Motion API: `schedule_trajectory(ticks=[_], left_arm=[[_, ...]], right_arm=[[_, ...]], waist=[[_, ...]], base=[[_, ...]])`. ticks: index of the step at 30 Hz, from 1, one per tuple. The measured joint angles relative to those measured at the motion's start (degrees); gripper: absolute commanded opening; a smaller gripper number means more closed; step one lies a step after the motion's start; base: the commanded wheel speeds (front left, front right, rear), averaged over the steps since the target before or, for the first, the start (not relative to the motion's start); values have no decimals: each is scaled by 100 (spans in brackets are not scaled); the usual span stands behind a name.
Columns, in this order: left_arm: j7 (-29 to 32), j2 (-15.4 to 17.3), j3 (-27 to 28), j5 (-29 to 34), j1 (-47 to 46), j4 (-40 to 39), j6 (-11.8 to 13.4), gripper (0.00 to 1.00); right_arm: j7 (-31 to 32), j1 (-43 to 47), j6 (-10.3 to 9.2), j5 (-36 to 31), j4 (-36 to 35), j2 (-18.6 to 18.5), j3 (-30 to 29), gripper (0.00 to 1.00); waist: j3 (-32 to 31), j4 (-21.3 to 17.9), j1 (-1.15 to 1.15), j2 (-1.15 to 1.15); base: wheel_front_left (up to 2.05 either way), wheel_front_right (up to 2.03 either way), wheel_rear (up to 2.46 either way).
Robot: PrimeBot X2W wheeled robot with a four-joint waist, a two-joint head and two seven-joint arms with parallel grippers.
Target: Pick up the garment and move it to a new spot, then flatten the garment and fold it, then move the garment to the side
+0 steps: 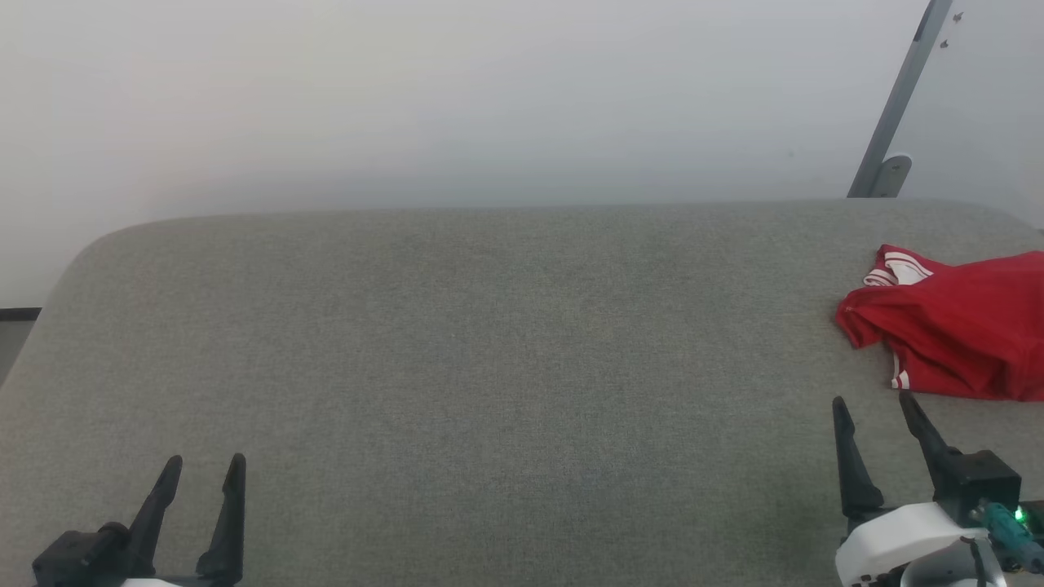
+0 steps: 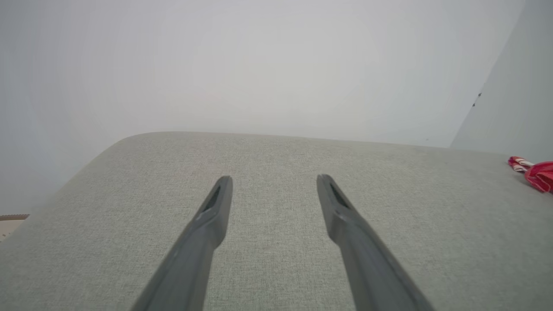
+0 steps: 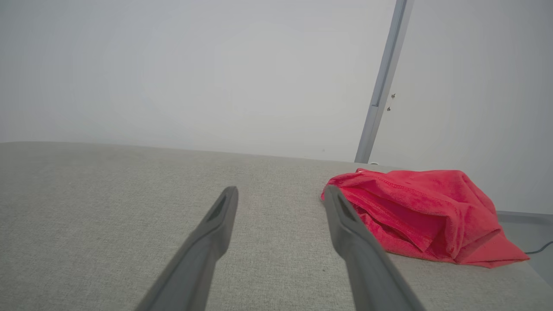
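The garment (image 1: 958,330) lies crumpled at the right edge of the grey fabric surface (image 1: 489,342), red with a bit of white striped trim showing. In the right wrist view the garment (image 3: 423,211) is a rumpled red heap just right of my fingers. My right gripper (image 1: 873,401) is open and empty, hovering just in front of and slightly left of the garment, not touching it. At the lower left my left gripper (image 1: 204,461) also stands open with nothing in it, far from the garment. The left wrist view catches the garment (image 2: 535,172) at the far right edge.
A plain pale wall rises behind the surface. A grey metal post (image 1: 897,106) leans up at the back right, close behind the garment. The surface's rounded back-left corner (image 1: 106,244) drops off to the floor.
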Motion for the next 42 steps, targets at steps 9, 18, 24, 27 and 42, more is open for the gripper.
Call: schedule_trajectory(ticks=[9, 18, 24, 27, 42], left_arm=[[24, -254, -89, 0, 44, 231, 0, 0], [265, -409, -54, -781, 4, 291, 0, 0], [435, -513, -15, -1260, -68, 310, 0, 0], [503, -554, -1, -1529, -137, 313, 0, 0], [838, -743, 87, -2615, -378, 346, 0, 0]], right_arm=[[40, 195, 0, 9, 335, 112, 4, 0], [324, 197, 0, 1038, 396, 125, -21, 0], [463, 148, 0, 1726, 324, 129, 0, 0], [527, 119, 0, 2050, 311, 131, 9, 0], [849, 4, 0, 3505, 258, 141, 27, 0]], waist=[[3, 8, 0, 0], [21, -3, 0, 0], [33, -10, 0, 0], [39, -13, 0, 0], [69, -30, 0, 0]], base=[[0, 0, 0], [0, 0, 0], [0, 0, 0], [0, 0, 0], [0, 0, 0]])
